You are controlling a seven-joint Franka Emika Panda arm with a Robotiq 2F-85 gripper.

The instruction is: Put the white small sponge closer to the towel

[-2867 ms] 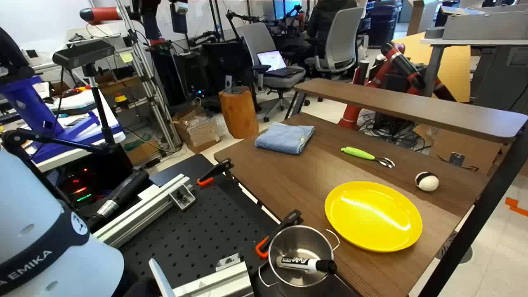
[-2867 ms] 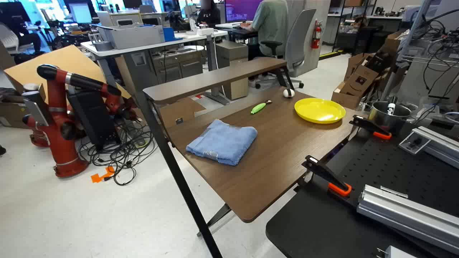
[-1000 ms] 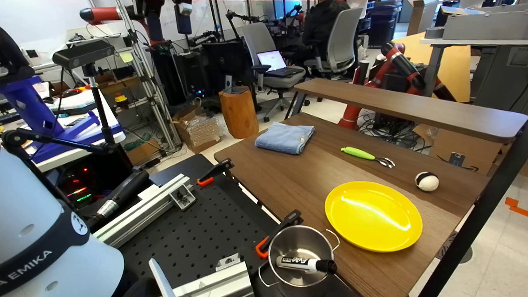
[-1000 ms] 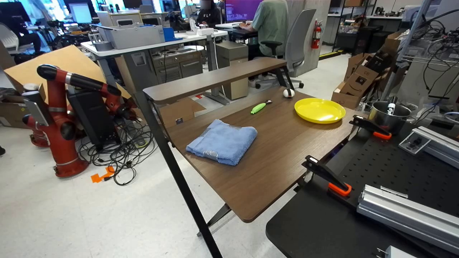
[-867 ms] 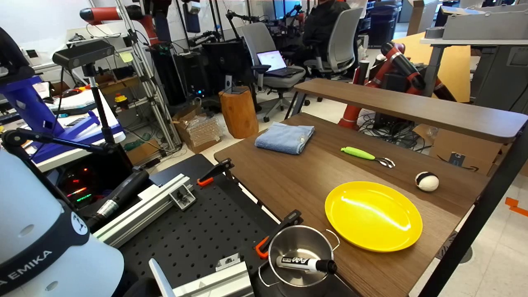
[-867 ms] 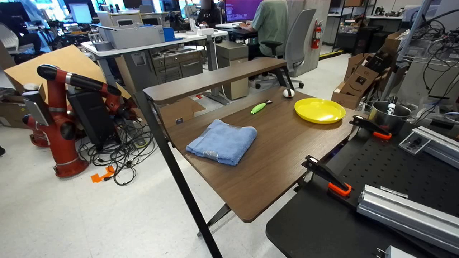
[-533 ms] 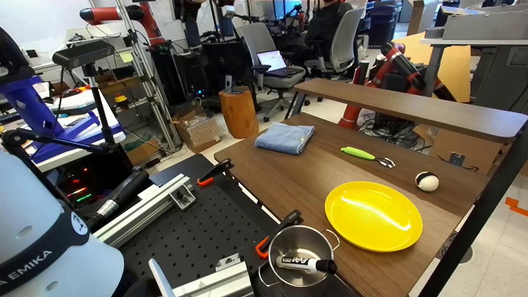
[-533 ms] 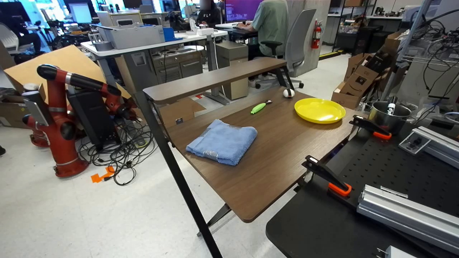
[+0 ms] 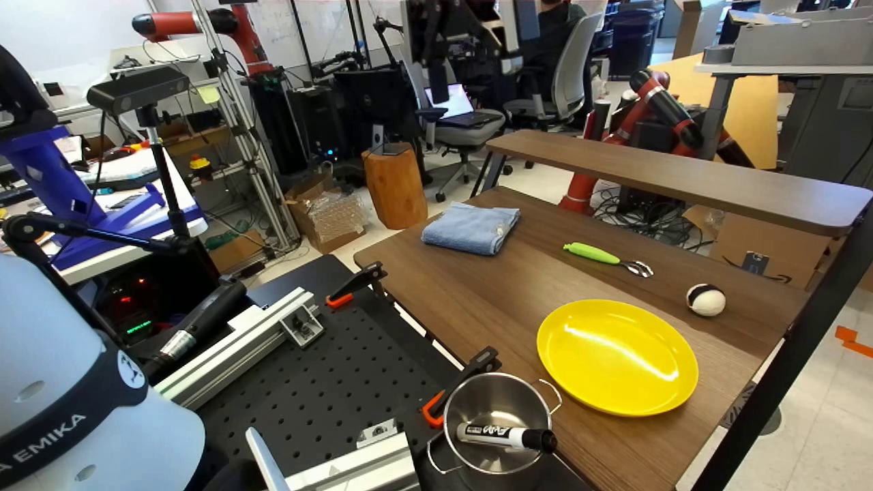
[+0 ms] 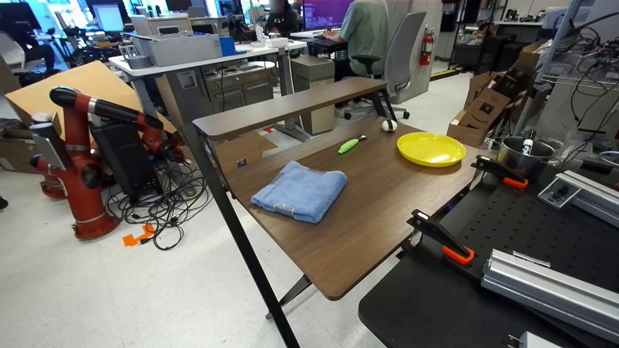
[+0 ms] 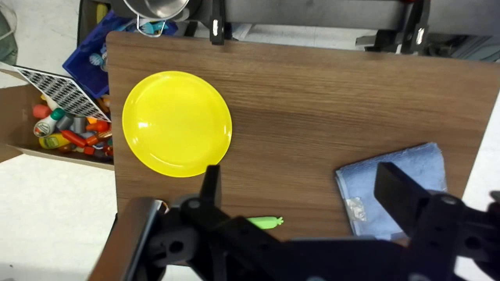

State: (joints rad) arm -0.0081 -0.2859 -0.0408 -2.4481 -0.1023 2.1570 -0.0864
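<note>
The white small sponge [image 9: 706, 301] is an off-white ball with a black band. It rests on the brown table behind the yellow plate, and it also shows in an exterior view [image 10: 389, 126]. In the wrist view I cannot make it out; the gripper covers that area. The towel [image 9: 470, 228] is a folded blue cloth at the table's other end, also seen in an exterior view [image 10: 300, 191] and the wrist view [image 11: 410, 168]. My gripper [image 11: 299, 167] is open and empty, high above the table, its fingers wide apart. It shows at the top of an exterior view [image 9: 475, 73].
A yellow plate [image 9: 617, 358] lies near the sponge. A green-handled utensil [image 9: 592, 253] lies between sponge and towel. A raised wooden shelf [image 9: 668, 170] runs along the table's far side. A metal pot [image 9: 470, 402] holding a marker [image 9: 501, 436] and black clamps [image 9: 358, 279] stand at the near edge.
My gripper has moved rightward and a little lower in an exterior view, from the left over toward the table. The sponge, towel, plate and utensil have not moved.
</note>
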